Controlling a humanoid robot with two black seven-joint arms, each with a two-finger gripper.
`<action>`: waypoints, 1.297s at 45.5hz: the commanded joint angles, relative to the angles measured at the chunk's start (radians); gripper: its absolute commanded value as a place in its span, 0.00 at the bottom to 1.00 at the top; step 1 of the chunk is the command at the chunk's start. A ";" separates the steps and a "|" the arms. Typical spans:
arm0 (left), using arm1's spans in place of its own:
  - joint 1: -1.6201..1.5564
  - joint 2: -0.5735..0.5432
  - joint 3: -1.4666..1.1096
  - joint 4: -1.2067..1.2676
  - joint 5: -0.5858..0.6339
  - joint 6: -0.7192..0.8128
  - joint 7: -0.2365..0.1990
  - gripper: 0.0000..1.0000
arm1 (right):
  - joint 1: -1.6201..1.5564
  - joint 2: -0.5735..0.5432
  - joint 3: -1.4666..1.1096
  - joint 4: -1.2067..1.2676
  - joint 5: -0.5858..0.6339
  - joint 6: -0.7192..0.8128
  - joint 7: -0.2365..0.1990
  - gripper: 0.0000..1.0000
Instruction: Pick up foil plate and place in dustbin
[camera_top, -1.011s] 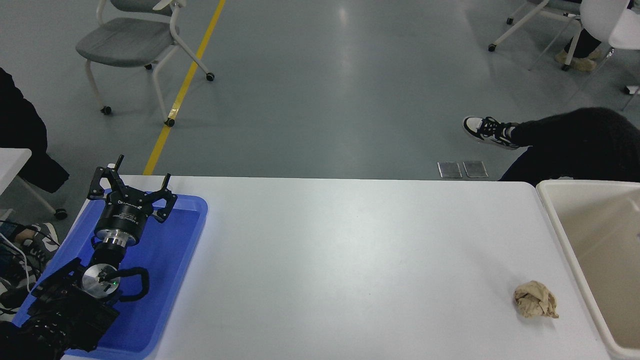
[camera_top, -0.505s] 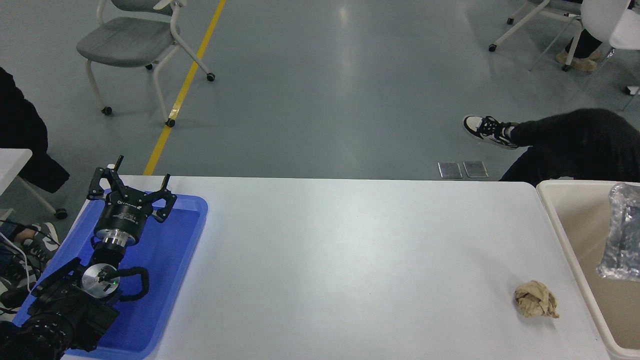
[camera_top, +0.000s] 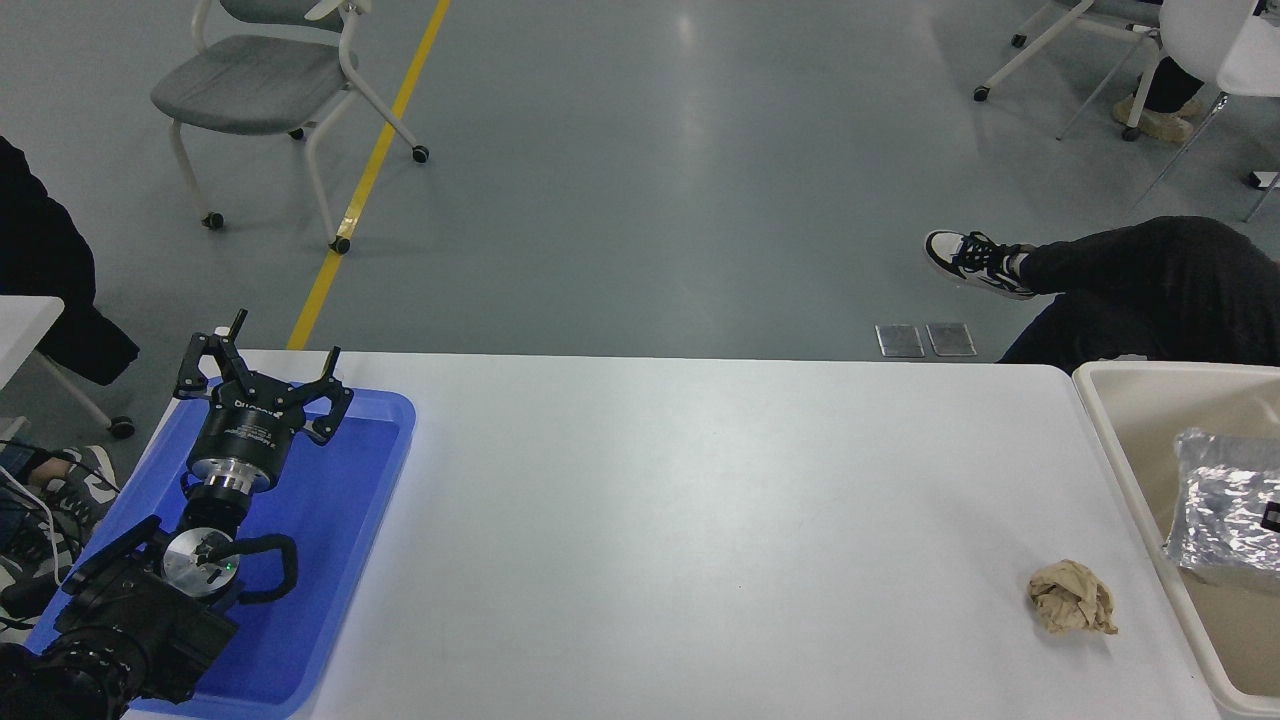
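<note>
The white rectangular worktop (camera_top: 680, 520) carries a shallow blue plastic tray (camera_top: 340, 540) at its left end and a crumpled tan paper ball (camera_top: 1072, 598) near its right edge.

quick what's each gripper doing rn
Left gripper: open, empty, parked over the blue tray.
Right gripper: only a dark sliver shows by the foil plate; state cannot be told.

A grey, glossy floor (camera_top: 640, 170) fills the upper frame, with soft light reflecting near top centre. A yellow line (camera_top: 370, 170) runs diagonally at upper left, beside a grey-seated chair (camera_top: 262, 85) on castors. White chair legs (camera_top: 1060, 45) show at upper right. Two metal plates (camera_top: 925, 339) sit in the floor just beyond the white surface (camera_top: 700, 520), which spans the lower frame.
</note>
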 joint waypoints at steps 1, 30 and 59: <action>0.000 0.000 0.000 0.002 0.000 0.000 0.000 1.00 | 0.052 0.001 0.011 0.054 0.008 0.008 0.004 1.00; -0.002 -0.003 0.002 -0.001 0.000 0.000 0.003 1.00 | 0.917 -0.186 -0.566 0.954 0.008 0.162 -0.007 1.00; 0.000 0.000 0.000 0.002 0.000 0.000 0.002 1.00 | 1.390 0.227 -0.796 1.134 0.494 0.515 -0.052 1.00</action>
